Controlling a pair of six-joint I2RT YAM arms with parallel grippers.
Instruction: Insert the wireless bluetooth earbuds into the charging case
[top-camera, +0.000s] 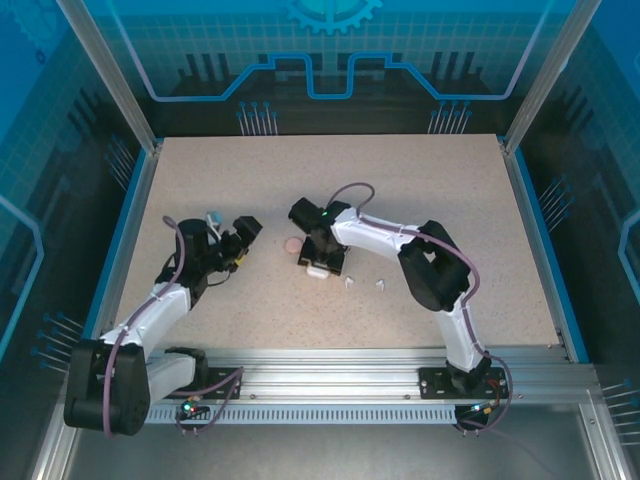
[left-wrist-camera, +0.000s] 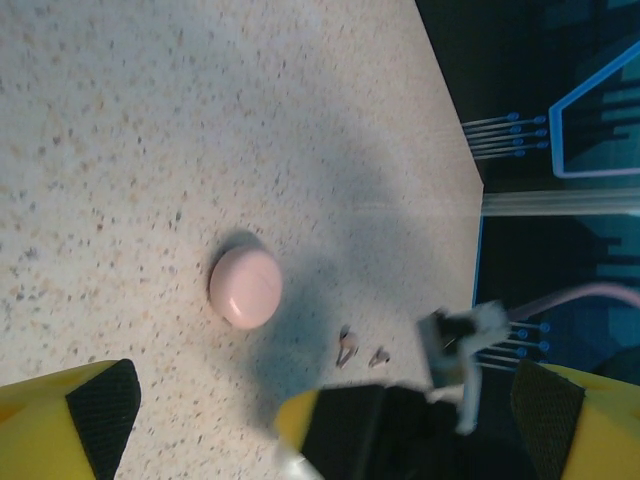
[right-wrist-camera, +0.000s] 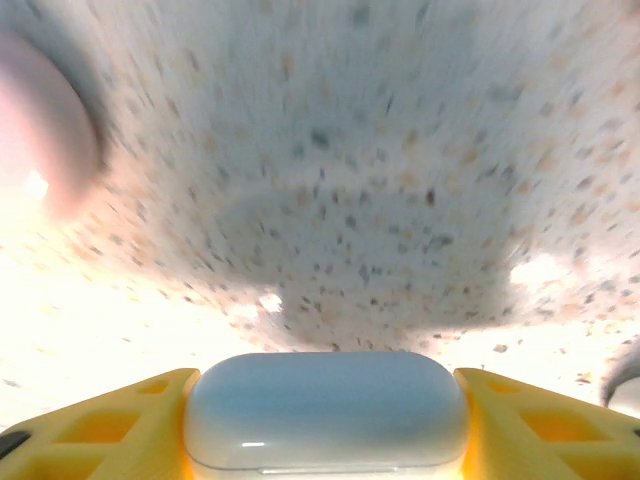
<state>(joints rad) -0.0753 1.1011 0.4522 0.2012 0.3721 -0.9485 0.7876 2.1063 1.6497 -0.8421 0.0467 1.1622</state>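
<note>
The table (top-camera: 450, 200) has blue edges on its left and right sides. All the things sit near its middle, well away from every edge. The far half of the table is wide open speckled top, and there is open room on the right side too. The right end effector (top-camera: 322, 260) is low over the white case (right-wrist-camera: 325, 410). Its yellow fingers (right-wrist-camera: 110, 425) press on both ends, pinching the white case. The long way of that case runs straight from one finger to the other. The pink case (top-camera: 292, 244) looks round and shut, and it lies just beside the white case, on its left. The left end effector (top-camera: 244, 232) is spread wide and points toward the pink case from a little way off. Two earbuds (top-camera: 350, 283) lie on the table side by side, not touching, just to the right of the white case. They are too small to tell which way their stems point. Count: two cases, four earbuds, two arms.
</note>
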